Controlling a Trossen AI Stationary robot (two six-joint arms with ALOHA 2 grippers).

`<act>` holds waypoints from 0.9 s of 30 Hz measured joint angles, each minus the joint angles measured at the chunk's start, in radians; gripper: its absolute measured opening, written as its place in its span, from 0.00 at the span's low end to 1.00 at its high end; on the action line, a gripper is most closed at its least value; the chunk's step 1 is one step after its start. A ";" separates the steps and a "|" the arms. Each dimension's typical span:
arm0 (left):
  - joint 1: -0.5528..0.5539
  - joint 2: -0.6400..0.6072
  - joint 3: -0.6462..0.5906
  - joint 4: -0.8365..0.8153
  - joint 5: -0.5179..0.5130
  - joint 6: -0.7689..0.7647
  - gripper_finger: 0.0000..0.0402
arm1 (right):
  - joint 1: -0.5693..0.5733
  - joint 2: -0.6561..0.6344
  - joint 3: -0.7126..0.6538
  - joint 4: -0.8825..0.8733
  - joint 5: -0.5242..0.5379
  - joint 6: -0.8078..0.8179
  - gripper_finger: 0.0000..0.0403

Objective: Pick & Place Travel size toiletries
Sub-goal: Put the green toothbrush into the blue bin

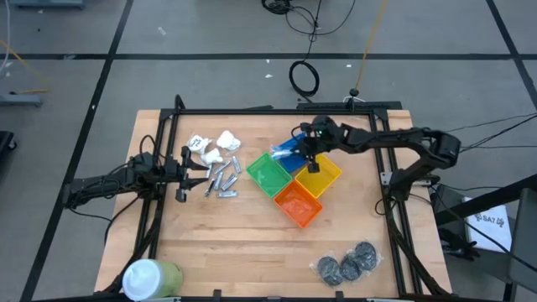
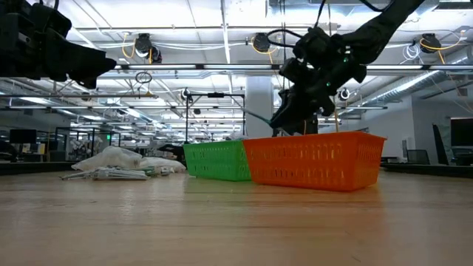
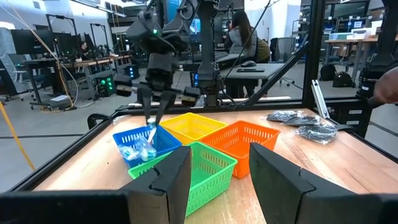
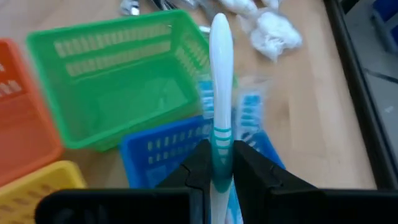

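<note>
From above, the right hand point(image 1: 308, 151) hangs over the blue bin point(image 1: 288, 151), at the far corner of a cluster of four bins near the middle of the counter point(image 1: 243, 243). The green bin point(image 1: 268, 173) sits left, the yellow bin point(image 1: 319, 175) right, the orange bin point(image 1: 299, 204) nearest. The left hand point(image 1: 186, 174) hovers at the left, fingers partly spread and empty, just beside the silver metal pieces point(image 1: 223, 180); white lumpy packets point(image 1: 220, 147) lie just beyond those. Dark grey wads point(image 1: 346, 262) lie at the near right corner, a green-and-white cylinder point(image 1: 151, 278) at the near left corner.

From counter level, the right hand point(image 2: 295, 118) hovers above and behind the orange bin point(image 2: 314, 159), with the green bin point(image 2: 216, 160) to its left and the packets point(image 2: 122, 158) farther left.

The left wrist camera shows its own fingers point(image 3: 177, 177) apart with nothing between them, facing the bins; beyond, the right hand point(image 3: 155, 112) holds a thin stick point(image 3: 151, 132) over the blue bin point(image 3: 143, 146), where more blue-and-white sticks lie. A person sits at a desk in the room behind.

The right wrist camera shows its hand point(image 4: 219, 165) narrowly clamped on a white-and-teal stick point(image 4: 220, 74) over the blue bin point(image 4: 161, 155).
</note>
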 joint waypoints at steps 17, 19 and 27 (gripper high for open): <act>0.000 0.000 0.000 0.000 0.000 0.000 0.40 | -0.042 0.010 -0.037 0.024 0.007 0.003 0.09; 0.000 0.000 0.000 0.000 0.000 0.000 0.40 | -0.042 0.010 -0.046 0.027 0.038 0.002 0.09; 0.000 0.000 0.000 0.000 0.000 0.000 0.40 | -0.047 0.010 -0.052 0.028 0.077 0.003 0.12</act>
